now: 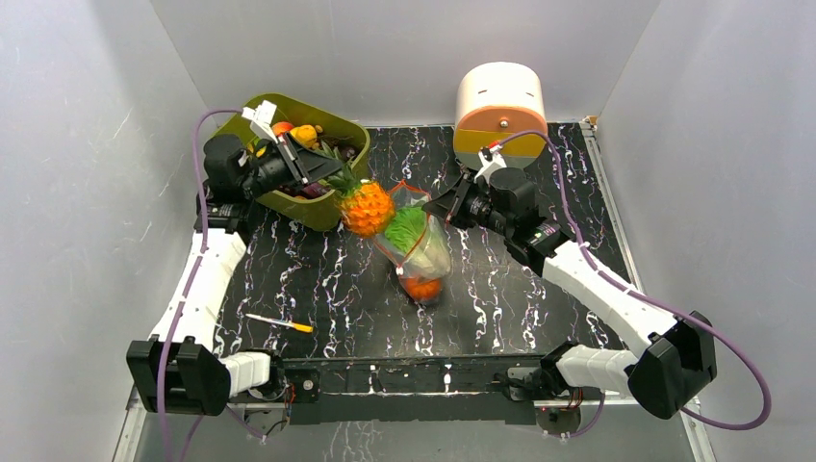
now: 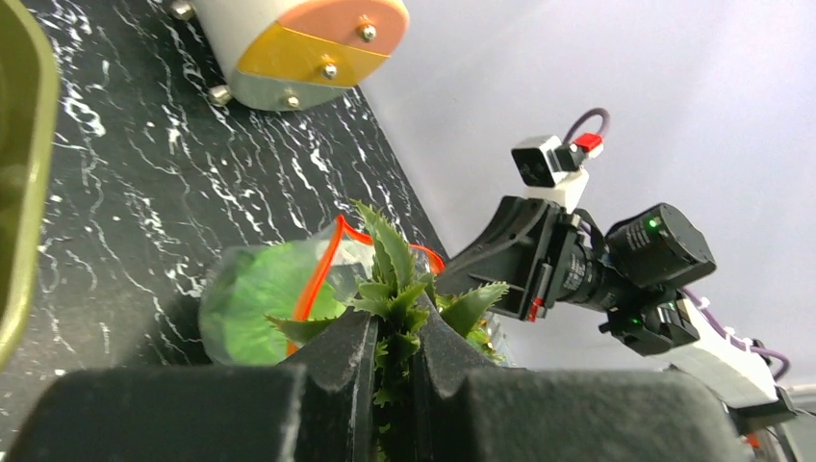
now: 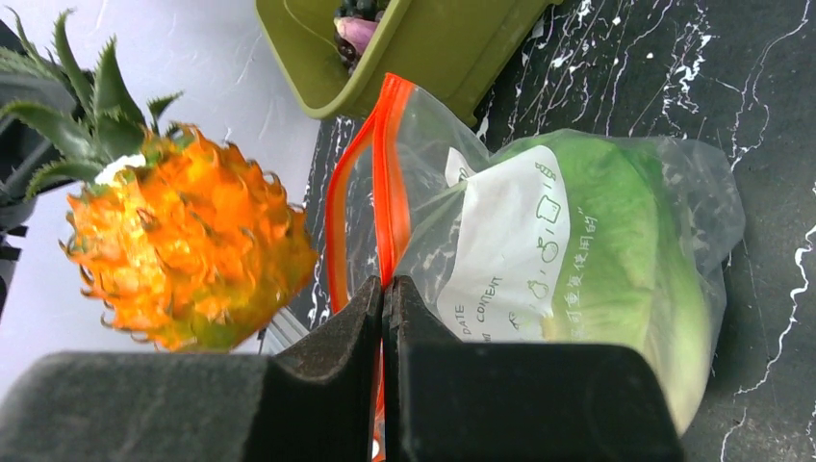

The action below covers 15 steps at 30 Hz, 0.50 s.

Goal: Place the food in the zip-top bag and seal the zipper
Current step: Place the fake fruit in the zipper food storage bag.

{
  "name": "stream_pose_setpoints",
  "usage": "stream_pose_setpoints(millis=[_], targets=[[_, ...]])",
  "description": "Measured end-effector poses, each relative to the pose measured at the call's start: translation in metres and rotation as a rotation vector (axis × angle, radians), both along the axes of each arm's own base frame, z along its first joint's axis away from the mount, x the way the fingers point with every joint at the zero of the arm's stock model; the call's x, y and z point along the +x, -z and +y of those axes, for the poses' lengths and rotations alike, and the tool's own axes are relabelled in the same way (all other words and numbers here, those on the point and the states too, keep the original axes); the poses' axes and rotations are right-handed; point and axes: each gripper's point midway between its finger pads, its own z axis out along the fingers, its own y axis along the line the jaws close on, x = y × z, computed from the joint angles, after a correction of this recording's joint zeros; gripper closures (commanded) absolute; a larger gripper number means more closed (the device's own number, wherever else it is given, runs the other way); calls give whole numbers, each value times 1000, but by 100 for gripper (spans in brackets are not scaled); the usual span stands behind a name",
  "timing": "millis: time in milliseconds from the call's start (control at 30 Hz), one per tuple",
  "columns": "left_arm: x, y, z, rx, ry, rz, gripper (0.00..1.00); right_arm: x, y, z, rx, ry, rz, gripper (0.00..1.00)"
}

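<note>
**Progress: partly filled, not sealed.**

- Zip-top bag (image 1: 420, 243): hung from the right gripper over the black marbled surface (image 1: 318, 279) near the middle, mouth toward the far side and gaping. The zipper (image 3: 390, 164), a red-orange strip, stood parted in a loop, so sealing was yet to be done.
- Bag contents: a leafy green lettuce (image 3: 616, 241) filling most of the pouch, and a round orange piece (image 1: 421, 288) at the closed end.
- Pineapple (image 1: 368, 208): held in the air just beside the bag mouth, outside it. I judged it the item being loaded.
- Left gripper (image 2: 390, 332): jaws clamped on the pineapple's green crown.
- Right gripper (image 3: 385, 289): jaws pressed together on the bag's mouth edge at the zipper strip, holding the opening up.
- Olive-green bin (image 1: 300, 208): at the far left, just behind the pineapple. It held more food: orange pieces (image 1: 293, 132) and a purple piece (image 3: 352, 30), with others too shadowed to name. These looked yet to be bagged.
- Off-task: a yellow-tipped pen (image 1: 279, 322) lying on the near left of the surface, and a white drum with an orange and yellow face (image 1: 498, 101) at the far right.
</note>
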Motion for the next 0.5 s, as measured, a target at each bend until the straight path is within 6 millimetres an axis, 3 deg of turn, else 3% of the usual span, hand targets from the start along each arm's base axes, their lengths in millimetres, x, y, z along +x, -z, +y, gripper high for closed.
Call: stream_pose_setpoints(millis=[200, 400, 500], targets=[[-12, 6, -15, -57, 40, 9, 100, 3, -5, 3, 22, 13, -5, 100], [-14, 30, -33, -124, 65, 23, 100, 0, -8, 7, 32, 4, -8, 100], [-13, 31, -45, -124, 80, -3, 100, -1, -9, 9, 39, 0, -9, 100]])
